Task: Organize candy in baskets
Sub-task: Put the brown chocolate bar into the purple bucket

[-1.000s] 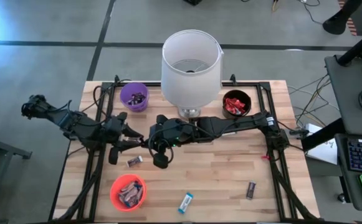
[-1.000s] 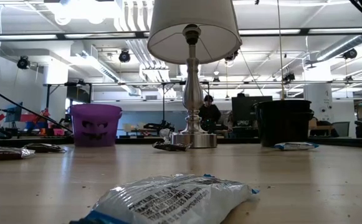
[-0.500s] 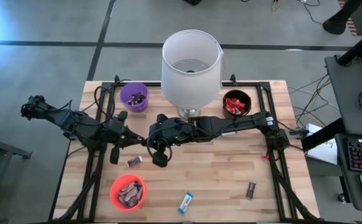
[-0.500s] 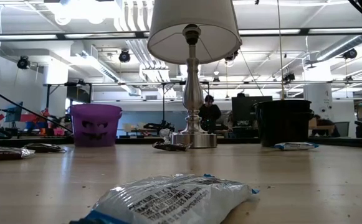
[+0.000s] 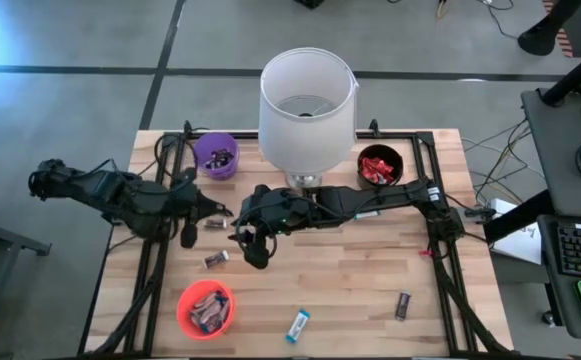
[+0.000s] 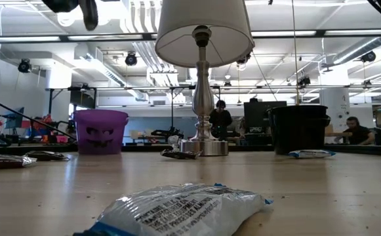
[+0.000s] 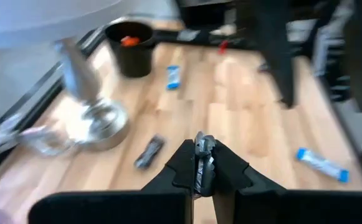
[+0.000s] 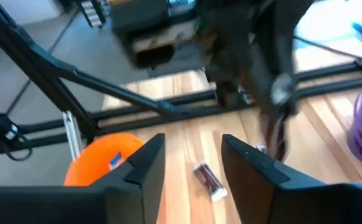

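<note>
step: handover done, sorting | left gripper (image 7: 202,163) clenched on a dark candy bar (image 7: 202,155) | right gripper (image 8: 192,155) released, empty | next: carry to purple basket (image 5: 215,155), release above it

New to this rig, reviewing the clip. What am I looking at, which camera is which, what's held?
Two dark robot arms sort wrapped candy into three small baskets. One camera looks straight down, one sits at table height, one rides on each wrist. On the wooden table: a purple basket, a black basket, an orange basket, a white lamp and loose bars. The left gripper is shut on a dark candy bar, lifted near the table's middle. The right gripper is open beside it, holding nothing, above another bar.
</note>
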